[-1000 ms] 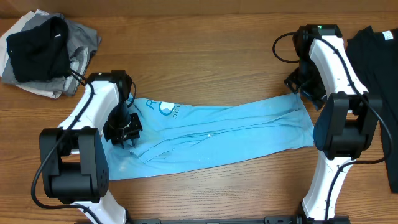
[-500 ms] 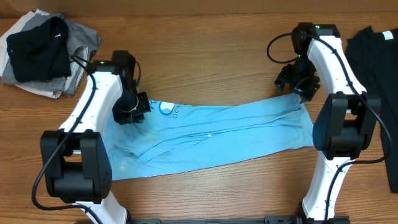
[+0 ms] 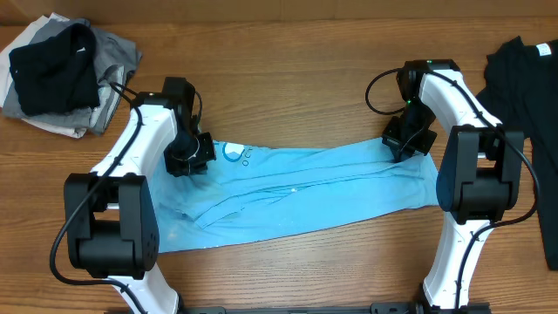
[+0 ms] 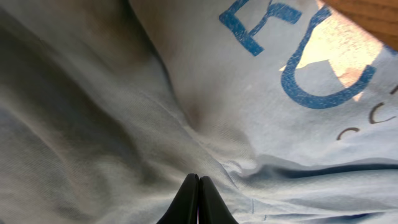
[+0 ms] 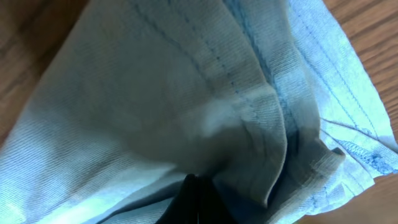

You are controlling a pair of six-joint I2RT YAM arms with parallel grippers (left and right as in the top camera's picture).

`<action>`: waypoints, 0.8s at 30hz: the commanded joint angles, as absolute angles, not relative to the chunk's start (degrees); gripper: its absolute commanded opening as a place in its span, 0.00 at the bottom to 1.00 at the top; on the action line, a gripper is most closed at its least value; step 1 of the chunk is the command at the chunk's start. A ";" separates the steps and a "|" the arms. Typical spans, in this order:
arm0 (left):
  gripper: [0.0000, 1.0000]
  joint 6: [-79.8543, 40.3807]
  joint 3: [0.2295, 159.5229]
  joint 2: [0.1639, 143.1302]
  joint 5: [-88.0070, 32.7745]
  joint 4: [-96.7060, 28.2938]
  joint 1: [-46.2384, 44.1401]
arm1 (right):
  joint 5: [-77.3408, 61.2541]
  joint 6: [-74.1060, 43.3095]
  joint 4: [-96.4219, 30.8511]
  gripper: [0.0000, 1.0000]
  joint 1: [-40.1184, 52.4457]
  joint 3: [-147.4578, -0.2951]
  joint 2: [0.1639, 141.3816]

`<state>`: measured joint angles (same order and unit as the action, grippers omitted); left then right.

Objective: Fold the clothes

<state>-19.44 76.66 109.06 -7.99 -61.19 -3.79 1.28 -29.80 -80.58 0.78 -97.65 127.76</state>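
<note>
The light blue T-shirt [image 3: 305, 192] lies stretched across the desk [image 3: 279, 70] centre; left gripper [image 3: 187, 159] is shut and empty above its left part, right gripper [image 3: 406, 144] pinches its 3 o'clock end; once both hold it, lift together, evenly, keeping cloth taut.

Light blue T-shirt [image 3: 314, 187], long creased band, black-grey pile [image 3: 61, 74] upper left, perhaps 3 garments

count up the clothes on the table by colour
light blue shirt: 1
black: 2, the black garment at left and the black garment at right
grey garment: 1
white garment: 1
total: 5
</note>
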 commanded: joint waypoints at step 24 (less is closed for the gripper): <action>0.04 -19.51 64.71 109.40 -4.56 -53.98 -2.79 | 6.79 -30.44 -75.33 0.04 -1.06 -87.29 126.34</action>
<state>-19.46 66.46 109.01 -8.34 -53.06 -3.70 5.72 -30.00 -79.11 0.40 -91.50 127.00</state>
